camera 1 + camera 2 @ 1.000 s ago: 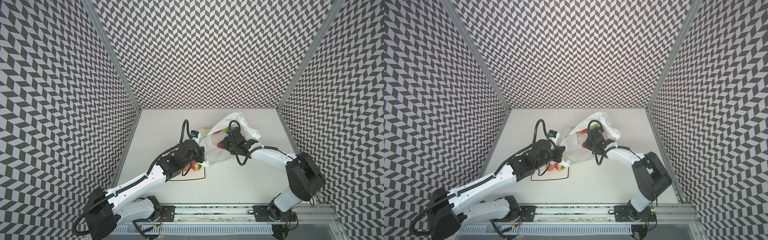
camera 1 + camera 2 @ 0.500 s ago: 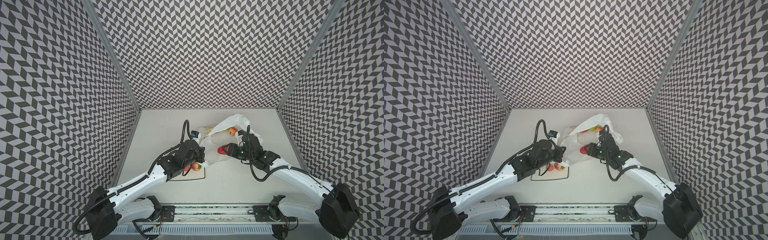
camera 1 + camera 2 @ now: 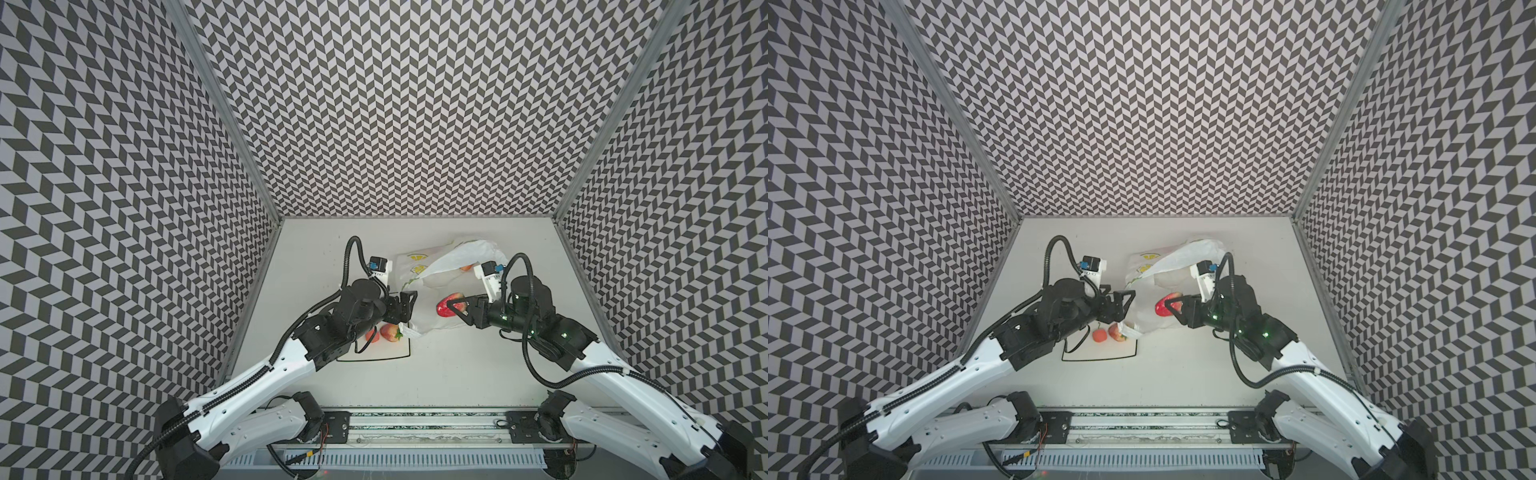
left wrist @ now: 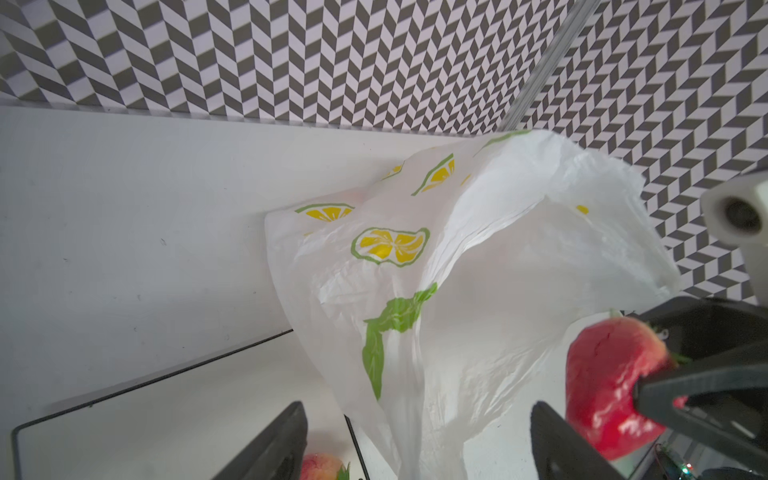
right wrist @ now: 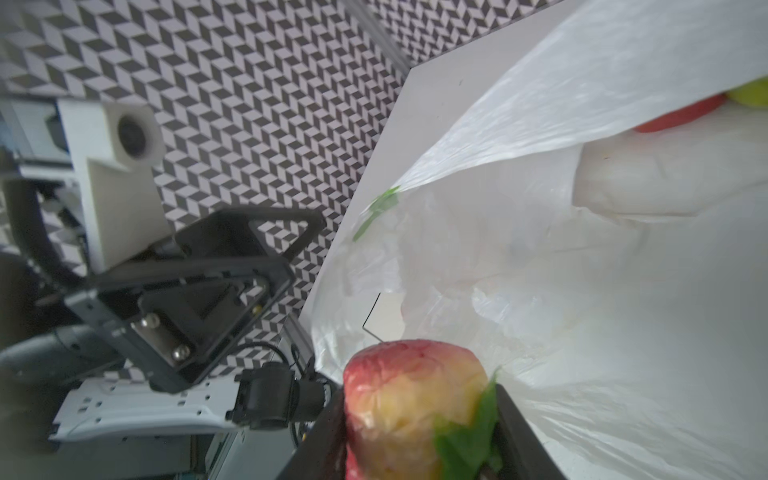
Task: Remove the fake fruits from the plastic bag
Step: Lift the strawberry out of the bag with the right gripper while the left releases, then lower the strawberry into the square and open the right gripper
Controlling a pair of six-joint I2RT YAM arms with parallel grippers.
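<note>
Top views, right gripper: clamped on the red strawberry, a black finger on either side, in both top views.
Top views, red strawberry: outside the mouth of the plastic bag, showing against its lower white sheet.
Top views, left gripper: jaws spread wide and holding nothing, right at the bag's near corner.
Top views, plate: square, white, black-rimmed. An orange-pink ball and a second strawberry sit on it side by side, and the bag's corner laps its edge.
Top views, inside the bag: a red-orange fruit peeks from under the raised top sheet.
Left wrist, left gripper: dark fingers well apart, nothing pinched. A fold of the plastic bag runs down between them; whether it brushes either finger, can't tell.
Left wrist, red strawberry: off beside the bag, pinned by the other arm's finger.
Left wrist, second strawberry: just showing on the plate.
Right wrist, right gripper: closed on the red strawberry. Its red-and-yellow skin and green leaf fill the gap.
Right wrist, plastic bag: mouth gaping. Deep inside lie the red-orange fruit and a green pear, touching under the top sheet.
Right wrist, left gripper: facing across, fingers parted, just beside the bag's edge.
</note>
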